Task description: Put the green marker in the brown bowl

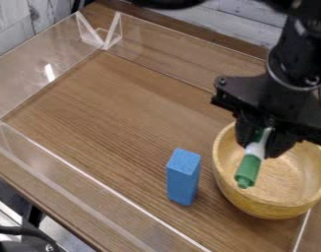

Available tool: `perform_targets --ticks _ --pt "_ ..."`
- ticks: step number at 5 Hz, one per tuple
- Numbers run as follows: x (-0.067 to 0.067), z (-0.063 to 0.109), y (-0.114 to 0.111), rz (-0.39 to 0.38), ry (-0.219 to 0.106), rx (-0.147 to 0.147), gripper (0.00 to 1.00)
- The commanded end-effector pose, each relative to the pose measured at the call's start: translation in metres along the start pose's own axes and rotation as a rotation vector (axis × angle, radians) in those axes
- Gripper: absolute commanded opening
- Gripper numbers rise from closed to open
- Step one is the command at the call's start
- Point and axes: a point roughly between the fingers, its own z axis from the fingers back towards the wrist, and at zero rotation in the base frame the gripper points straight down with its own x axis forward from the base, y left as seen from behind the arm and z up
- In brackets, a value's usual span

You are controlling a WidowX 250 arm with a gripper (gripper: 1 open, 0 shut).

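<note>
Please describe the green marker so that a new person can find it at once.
Find the round tan bowl at the lower right. Over its left part, the dark gripper holds the slim green-and-white marker, slanted. Unlike the blue block, it is thin and green-ended.

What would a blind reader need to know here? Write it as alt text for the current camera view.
A robot gripper holds a green-ended marker tilted over a round tan wooden bowl, not yet released. A blue block stands beside the bowl on the brown wooden table.
</note>
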Motion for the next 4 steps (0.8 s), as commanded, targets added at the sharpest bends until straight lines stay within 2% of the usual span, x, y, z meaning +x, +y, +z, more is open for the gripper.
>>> perform_targets --ticks 1,4 --pt "0.006 0.005 -0.002 0.010 -0.071 -0.034 0.00" --pt "0.005 -0.007 -0.003 0.018 -0.109 -0.057 0.00"
